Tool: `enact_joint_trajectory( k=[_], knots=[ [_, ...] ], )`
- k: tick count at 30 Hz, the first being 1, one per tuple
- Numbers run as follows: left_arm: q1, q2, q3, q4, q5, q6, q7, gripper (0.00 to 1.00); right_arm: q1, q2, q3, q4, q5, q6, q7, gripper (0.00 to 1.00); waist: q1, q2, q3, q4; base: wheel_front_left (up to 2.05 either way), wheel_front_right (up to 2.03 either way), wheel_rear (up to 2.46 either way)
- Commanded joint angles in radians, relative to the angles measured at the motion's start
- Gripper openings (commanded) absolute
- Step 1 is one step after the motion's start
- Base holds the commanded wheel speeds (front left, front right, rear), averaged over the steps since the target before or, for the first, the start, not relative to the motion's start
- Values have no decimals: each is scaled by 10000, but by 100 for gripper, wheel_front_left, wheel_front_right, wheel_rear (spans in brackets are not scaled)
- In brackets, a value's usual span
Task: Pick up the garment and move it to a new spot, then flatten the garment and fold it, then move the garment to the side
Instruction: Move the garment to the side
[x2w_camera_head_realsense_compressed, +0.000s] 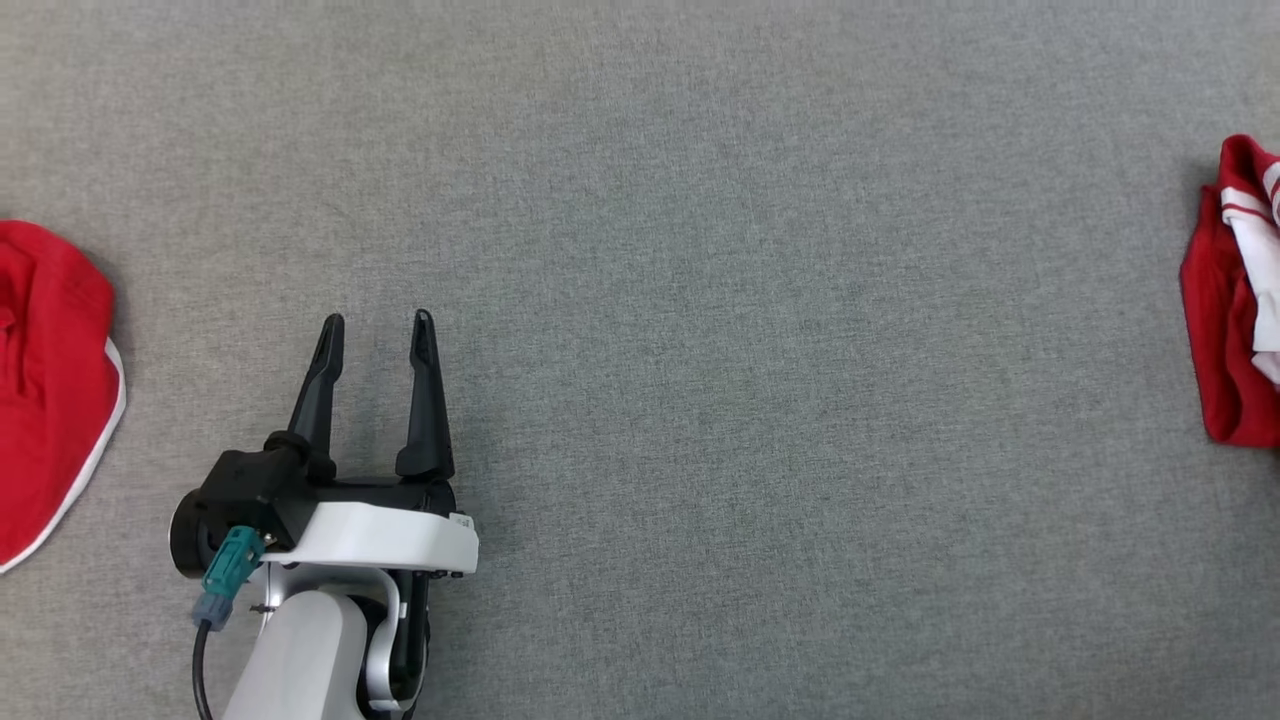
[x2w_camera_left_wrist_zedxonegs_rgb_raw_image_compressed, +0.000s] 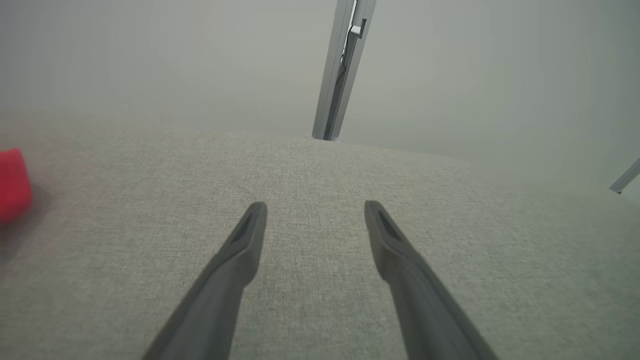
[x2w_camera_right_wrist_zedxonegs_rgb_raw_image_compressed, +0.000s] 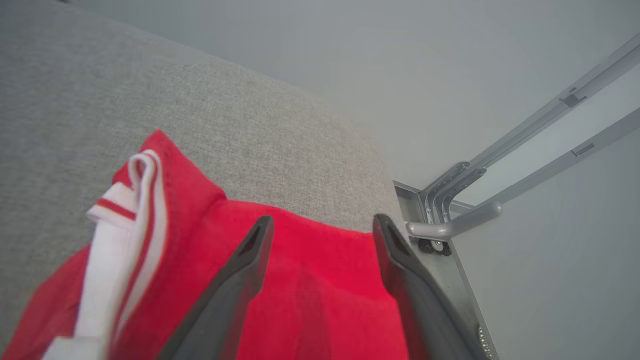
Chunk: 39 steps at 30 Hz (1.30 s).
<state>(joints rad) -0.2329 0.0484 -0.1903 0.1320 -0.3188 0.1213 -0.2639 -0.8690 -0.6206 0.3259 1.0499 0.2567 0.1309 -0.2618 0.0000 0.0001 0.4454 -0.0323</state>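
Red garment, white-striped trim, lies bunched at the right edge of the head frame on the grey bench. Right gripper over it — fingers spread, grasping nothing. Left gripper at lower left, likewise released, over bare fabric. Second red cloth (white hem) at the left edge.

You see soft, even light with faint shadows beside the red garment; both wrist views blur in the distance.
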Motion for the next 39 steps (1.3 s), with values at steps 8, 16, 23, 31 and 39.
enact_joint_trajectory(
  k=[8,16,23,31,39],
  knots=[
    [358,43,203,40,51,-86,-1,100,2424,1381,-1839,-2461,-720,0,-47,100,0,-1,-706,145,0,0,0],
    [713,38,179,121,-78,-99,-2,100,3929,2635,-2820,-3991,-384,0,-46,100,0,-1,-1416,180,0,0,0],
    [959,45,93,170,-189,-81,-2,100,4769,3380,-2583,-4806,741,0,-48,100,0,-1,-2052,242,0,0,0],
    [1416,43,162,152,-296,-51,-2,100,5717,3913,-2213,-6333,1714,2,-49,100,0,-1,-2840,236,0,0,0],
    [1780,43,-119,318,-345,25,0,100,6519,4611,-2390,-6999,1299,2,-47,100,0,-1,-3359,349,0,0,0]
  ],
)
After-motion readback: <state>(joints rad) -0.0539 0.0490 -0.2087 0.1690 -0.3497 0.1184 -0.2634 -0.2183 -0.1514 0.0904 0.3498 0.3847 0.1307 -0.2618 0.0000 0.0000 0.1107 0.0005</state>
